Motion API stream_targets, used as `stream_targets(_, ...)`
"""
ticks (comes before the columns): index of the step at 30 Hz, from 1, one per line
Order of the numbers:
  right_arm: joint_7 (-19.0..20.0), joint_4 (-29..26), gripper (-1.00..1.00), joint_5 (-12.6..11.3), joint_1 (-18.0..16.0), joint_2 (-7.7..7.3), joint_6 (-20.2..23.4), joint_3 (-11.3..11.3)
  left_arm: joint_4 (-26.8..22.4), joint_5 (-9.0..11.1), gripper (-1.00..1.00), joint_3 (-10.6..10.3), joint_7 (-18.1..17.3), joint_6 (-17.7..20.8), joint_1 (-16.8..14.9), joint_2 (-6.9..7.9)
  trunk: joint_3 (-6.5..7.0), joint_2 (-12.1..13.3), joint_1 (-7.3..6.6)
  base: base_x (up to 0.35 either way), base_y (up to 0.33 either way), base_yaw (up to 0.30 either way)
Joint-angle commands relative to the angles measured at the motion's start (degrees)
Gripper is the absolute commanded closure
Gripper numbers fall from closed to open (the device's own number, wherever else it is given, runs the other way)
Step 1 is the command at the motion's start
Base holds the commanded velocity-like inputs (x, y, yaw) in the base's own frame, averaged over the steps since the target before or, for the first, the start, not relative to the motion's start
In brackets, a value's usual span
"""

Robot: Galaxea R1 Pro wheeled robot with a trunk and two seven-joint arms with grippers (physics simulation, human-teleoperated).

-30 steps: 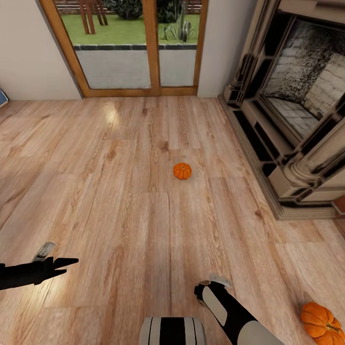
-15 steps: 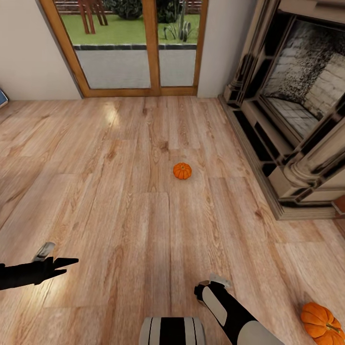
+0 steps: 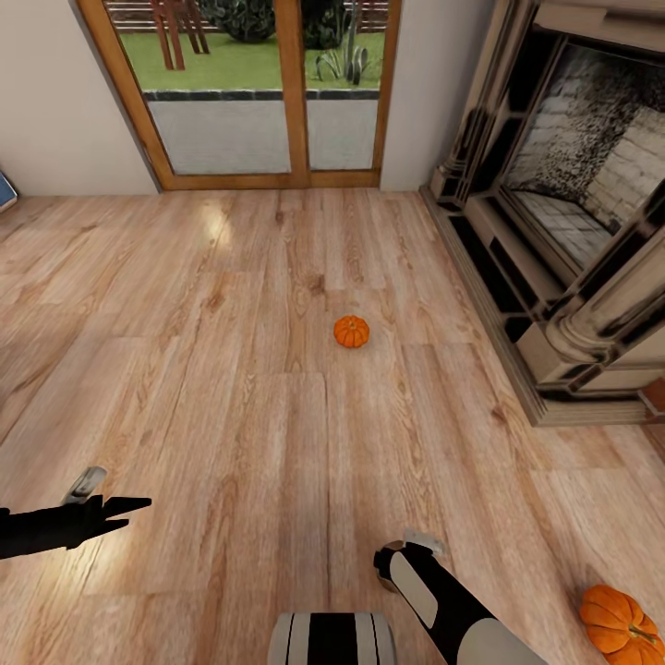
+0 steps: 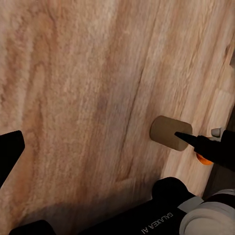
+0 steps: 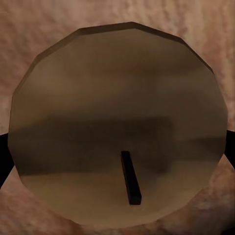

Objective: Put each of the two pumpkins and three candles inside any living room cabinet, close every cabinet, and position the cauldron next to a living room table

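Right claw: points straight down at the floor, close in front of the robot's base
Candle: stands upright directly under the right claw, with its flat top and dark wick facing up the claw's line of sight; the left wrist view shows it on bare floor with a tip of the right claw over its edge
Key relation: the candle's axis runs along the claw's approach, so the fingers come down on either side of its round wall; dark finger edges show at opposite sides of the candle in the right wrist view
Right claw state: I cannot tell whether the fingers are pressing the candle or merely flank it
Left claw: spread and holding nothing, out to the robot's left and low over the floor, well apart from the candle
Nearer arm: the right, plainly
Near pumpkin: on the floor to the right of the right arm, near the candle
Far pumpkin: on open floor ahead, well apart from both claws, between the glass door and the robot
Fireplace: ahead on the right; not a place to store anything
Step in hand: probably gripping this candle, since its round side suits a pinch from above
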Motion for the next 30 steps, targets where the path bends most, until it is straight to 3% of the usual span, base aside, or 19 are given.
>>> stream_targets(1, -0.03, 0.01, 1.00, -0.13, 0.01, 0.00, -0.08, 0.00, 0.00, -0.01, -1.00, 0.00, 0.00, 0.01, 0.00, 0.00, 0.00, 0.00, 0.00, 0.000, 0.000, 0.000)
stream_targets(5, -0.03, 0.00, 1.00, -0.13, 0.00, 0.03, -0.07, 0.00, -0.01, -0.20, -1.00, 0.00, -0.02, 0.08, -0.03, 0.00, 0.00, 0.00, 0.00, 0.000, 0.000, 0.000)
stream_targets(25, -0.03, -0.10, 1.00, -0.06, 0.02, -0.22, -0.04, 0.05, -0.08, -0.83, -1.00, -0.63, 0.84, -0.06, -0.05, -0.24, 4.43, 0.27, -0.52, 0.000, 0.000, 0.000)
stream_targets(28, -0.03, -0.36, 1.00, -0.06, 0.02, -0.32, -0.01, 0.10, -0.08, -3.27, -1.00, -0.49, 2.39, -0.21, -0.05, -0.38, 5.10, 0.31, -0.59, 0.000, 0.000, 0.000)
stream_targets(30, -0.11, -0.63, 1.00, -0.10, 0.02, -0.43, 0.15, 0.11, -0.07, -6.77, -1.00, -0.14, 4.83, -0.27, -0.06, -0.63, 5.54, 0.33, -0.64, 0.000, 0.000, 0.000)
